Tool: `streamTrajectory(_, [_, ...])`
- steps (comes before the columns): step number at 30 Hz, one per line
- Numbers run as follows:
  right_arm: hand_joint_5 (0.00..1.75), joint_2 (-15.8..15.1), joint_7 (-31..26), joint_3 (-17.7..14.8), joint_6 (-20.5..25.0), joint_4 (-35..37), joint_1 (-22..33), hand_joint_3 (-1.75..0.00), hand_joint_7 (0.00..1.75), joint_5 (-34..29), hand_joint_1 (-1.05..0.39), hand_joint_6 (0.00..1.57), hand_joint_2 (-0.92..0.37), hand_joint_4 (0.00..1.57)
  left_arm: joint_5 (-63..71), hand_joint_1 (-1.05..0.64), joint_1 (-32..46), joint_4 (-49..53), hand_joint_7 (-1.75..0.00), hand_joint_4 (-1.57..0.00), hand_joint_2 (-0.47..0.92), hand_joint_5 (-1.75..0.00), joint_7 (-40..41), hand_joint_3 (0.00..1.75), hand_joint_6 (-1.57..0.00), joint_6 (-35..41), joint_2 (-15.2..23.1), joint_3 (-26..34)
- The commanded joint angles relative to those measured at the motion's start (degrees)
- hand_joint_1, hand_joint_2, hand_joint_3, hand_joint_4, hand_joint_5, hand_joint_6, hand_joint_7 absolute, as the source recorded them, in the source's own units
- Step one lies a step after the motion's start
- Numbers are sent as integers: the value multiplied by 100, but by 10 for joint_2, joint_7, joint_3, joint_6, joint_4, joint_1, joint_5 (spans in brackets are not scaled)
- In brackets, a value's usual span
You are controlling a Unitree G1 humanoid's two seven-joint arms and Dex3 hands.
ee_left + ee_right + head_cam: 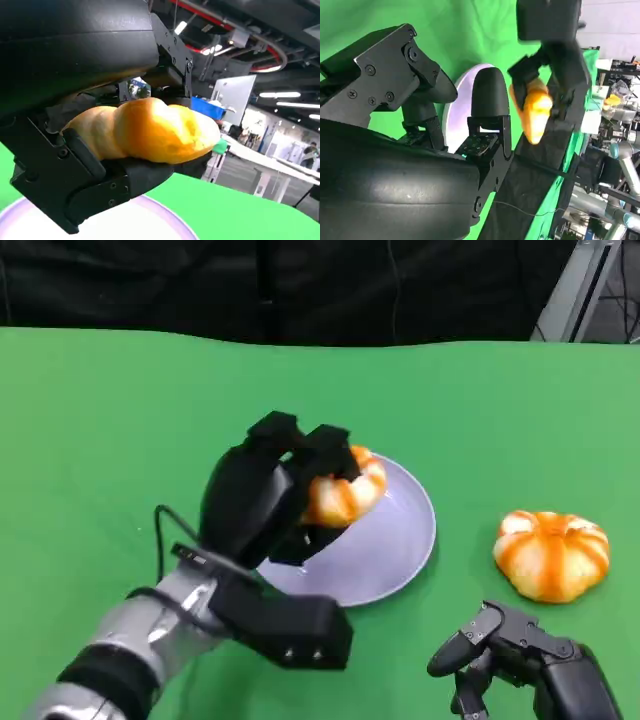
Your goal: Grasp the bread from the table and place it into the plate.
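Observation:
My left hand (265,495) grips an orange-and-white bread roll (345,488) over the lavender plate (395,540) in the middle of the green table. In the left wrist view the bread (150,130) sits between the black fingers (90,185), just above the plate's rim (165,215). A second bread roll (552,552) lies on the cloth to the right of the plate. My right hand (515,655) rests low at the front right, fingers apart and holding nothing. The right wrist view shows my left hand (555,55) with the bread (536,107) and the plate (462,100) behind my right fingers (490,95).
Green cloth (120,420) covers the table to the left and far side of the plate. A dark backdrop (300,285) runs along the far edge, with a metal frame (585,285) at the far right corner.

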Motion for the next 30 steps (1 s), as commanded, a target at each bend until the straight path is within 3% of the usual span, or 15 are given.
streamTrajectory(1, [161, -2, -4, -1, -5, -4, 6, -125, 134, 0, 3, 73, -44, 69, -16, -24, -22, 13, -149, -71, 47, -175, -60, 110, -67, 50, -4, -2])
streamTrajectory(2, [161, -3, -4, 0, -3, -5, 6, -126, 134, -2, 3, 74, -44, 69, -22, -24, -25, 11, -136, -65, 50, -167, -88, 102, -63, 66, -7, -2])
streamTrajectory(3, [161, -4, -4, 1, -4, -4, 6, -126, 134, -4, 4, 74, -45, 69, -22, -23, -27, 2, -110, -60, 56, -148, -125, 86, -61, 89, -7, -5])
streamTrajectory(5, [162, -4, -5, 2, -6, -4, 5, -126, 134, -6, 4, 74, -44, 70, -21, -33, -27, -22, -48, -33, 80, -84, -191, 39, -48, 131, -4, -12])
streamTrajectory(7, [162, -2, -5, 3, -5, -4, 5, -126, 133, -6, 4, 74, -44, 70, -16, -41, -21, -49, -25, -19, 89, -63, -231, 23, -39, 164, 0, -18])
streamTrajectory(9, [162, -1, -5, 3, -2, -6, 5, -126, 133, -4, 5, 74, -44, 69, -4, -54, -14, -79, -12, -6, 91, -44, -280, 25, -25, 213, 2, -29])
streamTrajectory(15, [163, -1, -5, 4, 1, -9, 7, -129, 133, -7, 7, 73, -43, 69, 9, -80, 5, -149, -1, 0, 92, -6, -386, 40, -7, 296, 18, -53])
streamTrajectory(23, [163, -1, -8, 3, -2, -5, 3, -127, 133, -8, 5, 74, -44, 69, -22, -92, 24, -222, 0, 0, 92, 0, -499, 49, -4, 322, 49, -50])
streamTrajectory(27, [164, -2, -8, 3, -6, -3, 2, -128, 132, -8, 6, 74, -43, 70, -39, -93, 46, -264, -1, 0, 92, 0, -512, 52, -4, 317, 69, -38])
streamTrajectory(30, [162, -1, -9, 5, -4, -4, 1, -129, 132, -10, 6, 74, -43, 69, -79, -91, 99, -330, -1, 0, 92, 0, -500, 56, -4, 291, 98, 3])
